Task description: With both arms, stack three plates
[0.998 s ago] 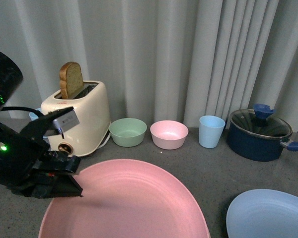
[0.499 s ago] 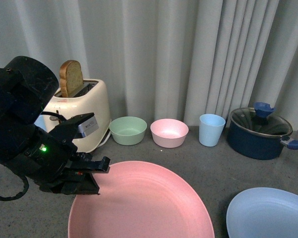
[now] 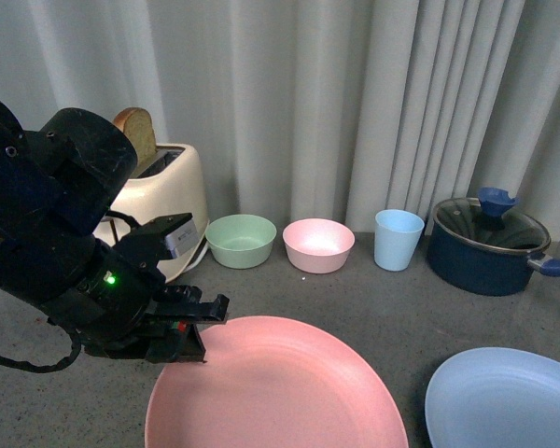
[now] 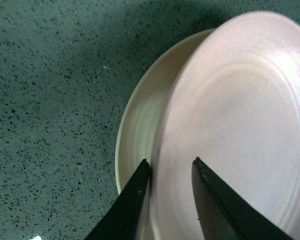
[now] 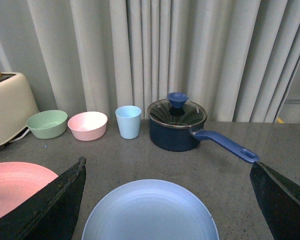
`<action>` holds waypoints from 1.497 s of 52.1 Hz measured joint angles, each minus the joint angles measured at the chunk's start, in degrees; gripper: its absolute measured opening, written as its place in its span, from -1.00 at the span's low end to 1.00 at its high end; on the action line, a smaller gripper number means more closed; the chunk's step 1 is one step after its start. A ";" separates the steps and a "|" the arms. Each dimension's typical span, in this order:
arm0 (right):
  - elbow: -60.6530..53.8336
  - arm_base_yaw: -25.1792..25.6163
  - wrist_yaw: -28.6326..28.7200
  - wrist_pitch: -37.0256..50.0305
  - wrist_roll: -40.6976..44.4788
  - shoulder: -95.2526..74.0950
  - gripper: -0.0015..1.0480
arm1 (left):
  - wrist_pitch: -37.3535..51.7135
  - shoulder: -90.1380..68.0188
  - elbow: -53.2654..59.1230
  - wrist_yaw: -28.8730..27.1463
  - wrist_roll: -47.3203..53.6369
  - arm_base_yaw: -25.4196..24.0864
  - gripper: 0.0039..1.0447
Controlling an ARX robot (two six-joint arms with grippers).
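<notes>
My left gripper [image 3: 194,329] is shut on the rim of the pink plate [image 3: 280,392] and holds it near the front of the table. In the left wrist view the two black fingers [image 4: 135,197] pinch the pink plate's [image 4: 240,130] edge, and the beige plate [image 4: 142,135] lies under it, showing on one side. The light blue plate [image 3: 504,399] lies flat at the front right. In the right wrist view my right gripper [image 5: 167,200] is open wide above the light blue plate [image 5: 150,212]. The right arm is out of the front view.
A cream toaster [image 3: 159,201] with a bread slice stands back left. A green bowl [image 3: 240,240], a pink bowl [image 3: 317,245], a light blue cup [image 3: 398,239] and a dark blue lidded pot [image 3: 490,245] line the back by the grey curtain.
My left arm has moved right with the pink plate, which has shifted right and a little toward the front edge. The light blue plate has not moved.
</notes>
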State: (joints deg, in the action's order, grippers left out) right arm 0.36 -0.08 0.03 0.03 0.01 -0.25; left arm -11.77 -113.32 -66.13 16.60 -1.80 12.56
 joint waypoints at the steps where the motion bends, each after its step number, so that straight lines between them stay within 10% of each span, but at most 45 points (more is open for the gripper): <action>1: 0.00 0.00 0.02 0.00 0.00 0.00 0.86 | 0.35 0.07 -0.11 0.13 -0.35 -0.22 -0.31; 17: 0.00 0.00 0.00 0.00 0.00 0.00 0.86 | 5.42 14.03 3.10 2.38 -1.60 -7.54 0.91; 29: 0.00 0.00 0.02 0.00 0.00 0.00 0.86 | 17.44 24.94 13.59 -3.15 2.91 -7.78 0.87; 33: 0.00 0.00 0.00 0.00 0.00 0.00 0.86 | 40.11 24.26 22.53 -16.90 2.62 -6.54 0.59; 42: 0.00 0.00 0.00 0.00 0.00 0.00 0.86 | 65.05 29.35 36.61 -21.42 2.12 -7.72 0.03; 56: 0.00 0.00 0.02 0.00 0.00 0.00 0.86 | 67.21 39.50 48.65 -19.34 1.81 -9.18 -0.92; 78: 0.00 0.00 0.00 0.00 0.00 0.00 0.86 | 62.34 54.99 58.97 -16.61 1.73 -12.50 -0.94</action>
State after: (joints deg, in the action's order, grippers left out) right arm 0.36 -0.08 0.03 0.03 0.01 -0.25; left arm 50.57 -58.33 -7.16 -0.01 -0.08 0.05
